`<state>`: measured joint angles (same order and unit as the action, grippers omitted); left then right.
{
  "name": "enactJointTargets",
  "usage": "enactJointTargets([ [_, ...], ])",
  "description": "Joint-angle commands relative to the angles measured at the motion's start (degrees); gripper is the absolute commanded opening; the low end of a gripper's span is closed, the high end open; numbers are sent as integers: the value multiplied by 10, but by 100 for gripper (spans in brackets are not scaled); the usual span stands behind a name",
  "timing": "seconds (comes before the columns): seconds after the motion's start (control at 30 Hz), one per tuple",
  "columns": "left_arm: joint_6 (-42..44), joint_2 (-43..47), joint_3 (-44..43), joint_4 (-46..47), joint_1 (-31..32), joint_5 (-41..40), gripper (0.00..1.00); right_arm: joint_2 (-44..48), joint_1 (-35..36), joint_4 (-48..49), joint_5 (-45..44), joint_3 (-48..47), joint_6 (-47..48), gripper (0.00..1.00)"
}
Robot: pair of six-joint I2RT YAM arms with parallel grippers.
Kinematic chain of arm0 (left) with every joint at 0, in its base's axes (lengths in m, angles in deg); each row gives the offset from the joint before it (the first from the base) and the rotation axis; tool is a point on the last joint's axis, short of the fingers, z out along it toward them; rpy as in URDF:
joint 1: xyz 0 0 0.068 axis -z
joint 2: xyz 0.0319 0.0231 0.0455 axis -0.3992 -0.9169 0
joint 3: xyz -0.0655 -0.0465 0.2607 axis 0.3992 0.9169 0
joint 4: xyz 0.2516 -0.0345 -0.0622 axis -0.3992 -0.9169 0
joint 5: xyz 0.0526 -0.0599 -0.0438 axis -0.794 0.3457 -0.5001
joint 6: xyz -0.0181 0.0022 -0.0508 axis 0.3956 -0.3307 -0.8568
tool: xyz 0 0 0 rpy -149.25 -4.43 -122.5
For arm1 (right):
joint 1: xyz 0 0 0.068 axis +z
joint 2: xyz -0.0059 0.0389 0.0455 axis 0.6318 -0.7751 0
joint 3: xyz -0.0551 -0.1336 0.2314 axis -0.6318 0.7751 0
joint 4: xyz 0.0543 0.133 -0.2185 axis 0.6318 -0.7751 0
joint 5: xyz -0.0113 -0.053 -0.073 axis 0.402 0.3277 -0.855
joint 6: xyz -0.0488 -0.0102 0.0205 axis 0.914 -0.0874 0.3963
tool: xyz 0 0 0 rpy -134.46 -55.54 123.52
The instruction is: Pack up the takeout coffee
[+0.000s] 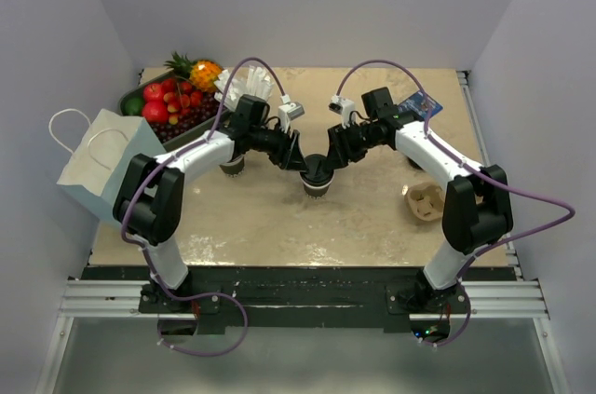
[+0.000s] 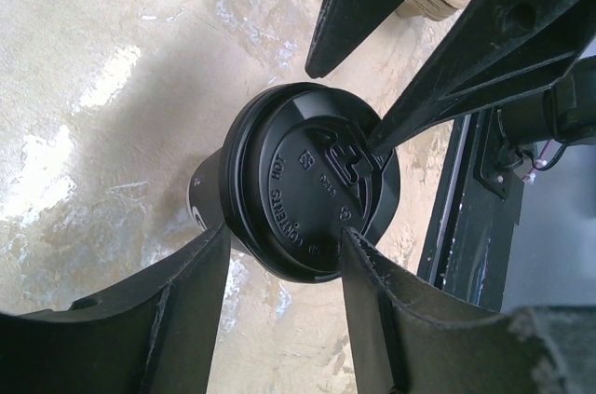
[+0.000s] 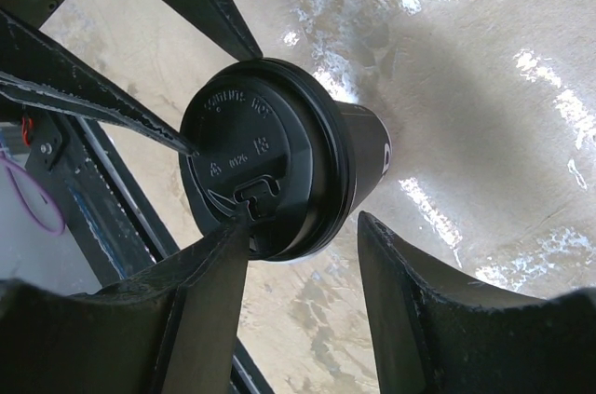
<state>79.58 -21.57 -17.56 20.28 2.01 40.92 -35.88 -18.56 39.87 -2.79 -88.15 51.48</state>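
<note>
At worktop [image 1: 372,226] centre: coffee cup [image 1: 317,177] upright, black lid [image 2: 312,184] on. Your left fingers [image 2: 168,319] and right fingers [image 3: 428,310] each half open, straddling lid rim, one tip on lid, nothing clamped. Press evenly; don't tip cup. Worktop glossy, likely slick. Paper bag [image 1: 98,166] at left edge. Plain pale walls.

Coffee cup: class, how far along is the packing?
Done: the lid sits on the cup. In hand: the left gripper and right gripper, both open, each rest a fingertip on that lid. Still to do: the cup stands on the table, not in the paper bag.
</note>
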Motion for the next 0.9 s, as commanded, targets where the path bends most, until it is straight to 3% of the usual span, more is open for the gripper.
enactJointTargets([
  [0.0,12,32,5,5,-1,11,55,22,2,11,7,-10,-5,54],
  [0.87,21,32,4,-2,7,-16,60,32,8,-1,-9,10,2,52],
])
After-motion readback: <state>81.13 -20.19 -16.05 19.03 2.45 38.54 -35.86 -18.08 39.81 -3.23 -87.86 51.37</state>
